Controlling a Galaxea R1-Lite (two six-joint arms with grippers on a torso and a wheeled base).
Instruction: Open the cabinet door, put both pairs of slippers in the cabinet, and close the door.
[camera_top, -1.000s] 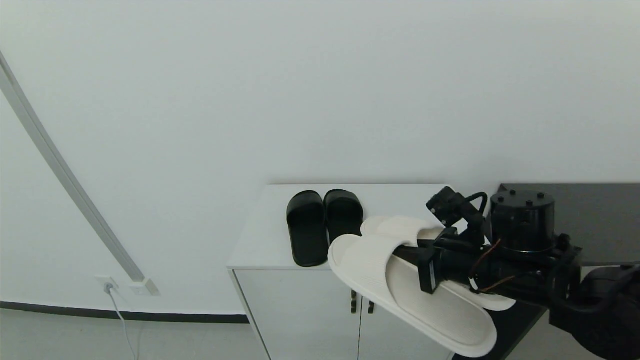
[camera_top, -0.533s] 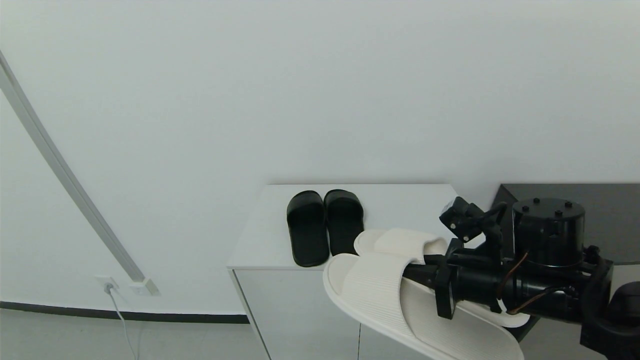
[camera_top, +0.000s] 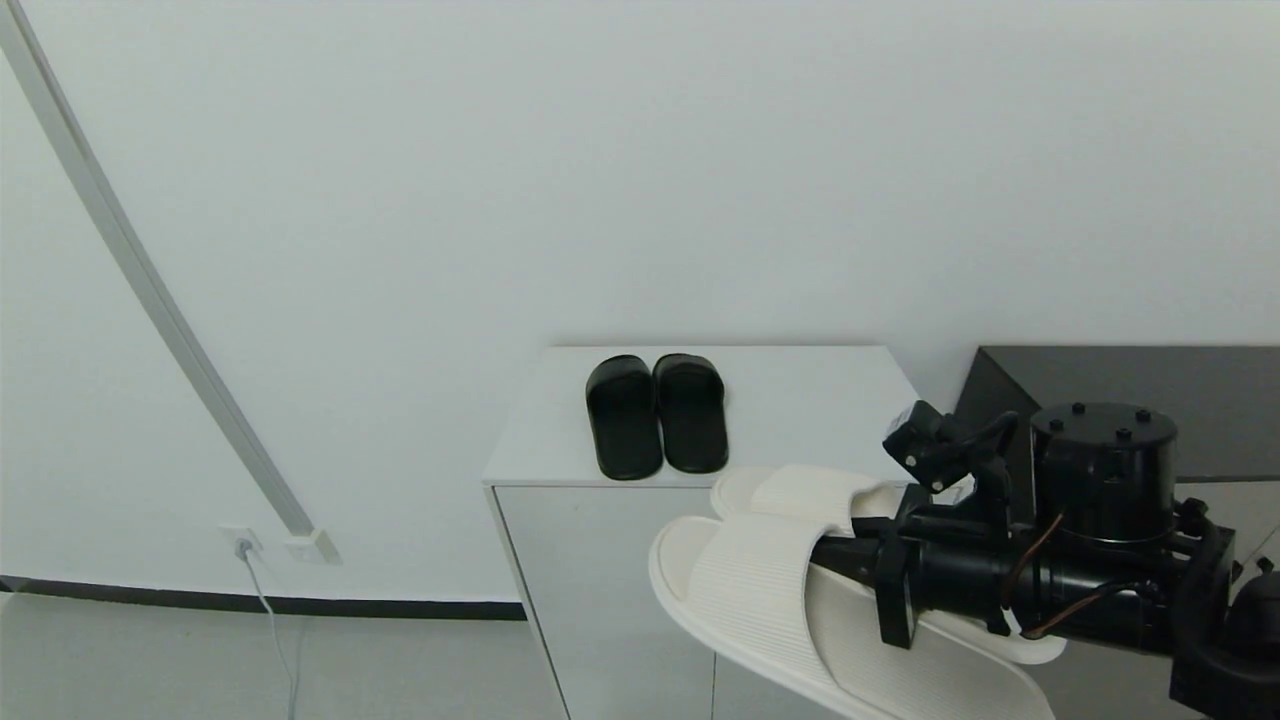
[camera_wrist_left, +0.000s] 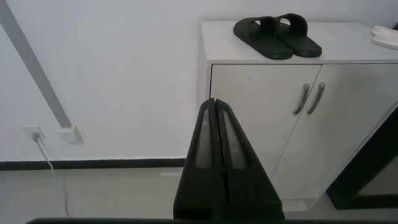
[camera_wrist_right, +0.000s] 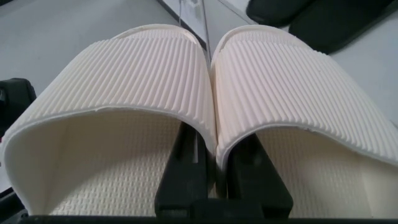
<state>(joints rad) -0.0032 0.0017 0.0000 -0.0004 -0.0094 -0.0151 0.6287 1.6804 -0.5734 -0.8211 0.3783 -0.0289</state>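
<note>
R hand (camera_top: 845, 560) clamped on white slippers (camera_top: 760, 590) by inner strap edges; pair side by side, in air in front of cabinet (camera_top: 610, 590). Black slippers (camera_top: 657, 413) side by side on cabinet top, nr front edge. Doors (camera_wrist_left: 261, 118) closed. L hand (camera_wrist_left: 215, 109) fingers together, empty, facing cabinet.

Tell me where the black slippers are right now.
Head view, centre: the black slippers sit side by side on the white cabinet top, left of centre by its front edge, behind the white slippers held in the right claw.
</note>
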